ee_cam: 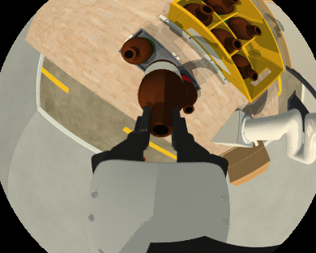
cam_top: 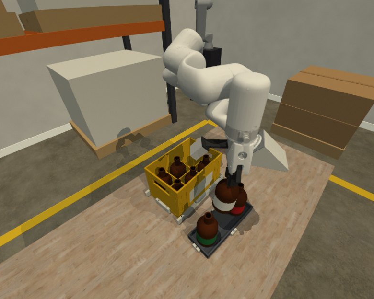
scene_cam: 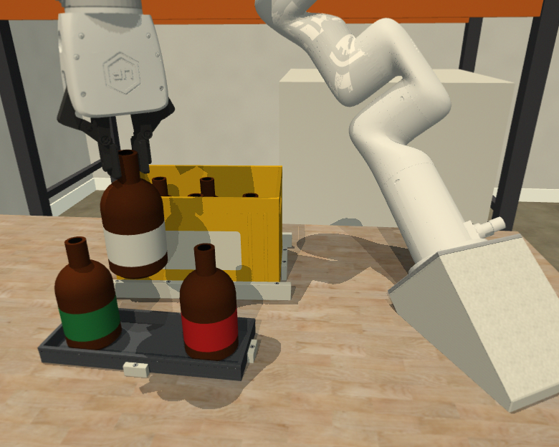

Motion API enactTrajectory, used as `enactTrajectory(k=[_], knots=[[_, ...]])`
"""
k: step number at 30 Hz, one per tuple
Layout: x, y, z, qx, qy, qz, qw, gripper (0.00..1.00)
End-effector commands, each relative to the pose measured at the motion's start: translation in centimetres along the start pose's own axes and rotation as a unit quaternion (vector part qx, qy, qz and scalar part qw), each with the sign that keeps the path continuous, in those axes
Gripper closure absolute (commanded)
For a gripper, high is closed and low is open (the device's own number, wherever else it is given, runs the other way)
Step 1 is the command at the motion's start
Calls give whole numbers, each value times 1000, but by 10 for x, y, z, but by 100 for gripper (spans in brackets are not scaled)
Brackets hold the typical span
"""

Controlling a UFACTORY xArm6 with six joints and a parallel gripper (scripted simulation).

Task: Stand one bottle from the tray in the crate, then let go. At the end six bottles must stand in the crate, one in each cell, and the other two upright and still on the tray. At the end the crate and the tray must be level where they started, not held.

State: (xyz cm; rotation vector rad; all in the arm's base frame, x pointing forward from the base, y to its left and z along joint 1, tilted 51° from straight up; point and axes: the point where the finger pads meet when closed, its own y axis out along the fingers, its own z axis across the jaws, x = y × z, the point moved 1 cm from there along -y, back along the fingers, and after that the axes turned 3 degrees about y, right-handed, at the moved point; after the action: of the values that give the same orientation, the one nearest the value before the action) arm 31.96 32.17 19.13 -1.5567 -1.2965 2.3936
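My gripper (scene_cam: 125, 161) is shut on the neck of a brown bottle with a white label (scene_cam: 133, 226) and holds it upright in the air above the dark tray (scene_cam: 145, 348). The held bottle also shows in the top view (cam_top: 225, 195) and in the wrist view (ee_cam: 161, 100). A green-labelled bottle (scene_cam: 86, 296) and a red-labelled bottle (scene_cam: 208, 305) stand upright on the tray. The yellow crate (cam_top: 183, 175) stands just beside the tray and holds several brown bottles; one cell near the arm's base (cam_top: 197, 148) looks empty.
The arm's grey wedge base (scene_cam: 486, 312) stands on the wooden table top to the right of the crate. A big beige box on a pallet (cam_top: 111, 96) and stacked cardboard boxes (cam_top: 325, 109) stand farther off. A shelf rack post (cam_top: 168, 61) rises behind the crate.
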Motion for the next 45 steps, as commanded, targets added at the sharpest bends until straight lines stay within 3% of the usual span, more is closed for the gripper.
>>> enactTrajectory(k=[1, 25, 45], knots=[[0, -2, -1, -2, 1, -1, 1000, 100], [0, -4, -1, -2, 1, -1, 1000, 100], [0, -21, 0, -2, 1, -1, 1000, 100]])
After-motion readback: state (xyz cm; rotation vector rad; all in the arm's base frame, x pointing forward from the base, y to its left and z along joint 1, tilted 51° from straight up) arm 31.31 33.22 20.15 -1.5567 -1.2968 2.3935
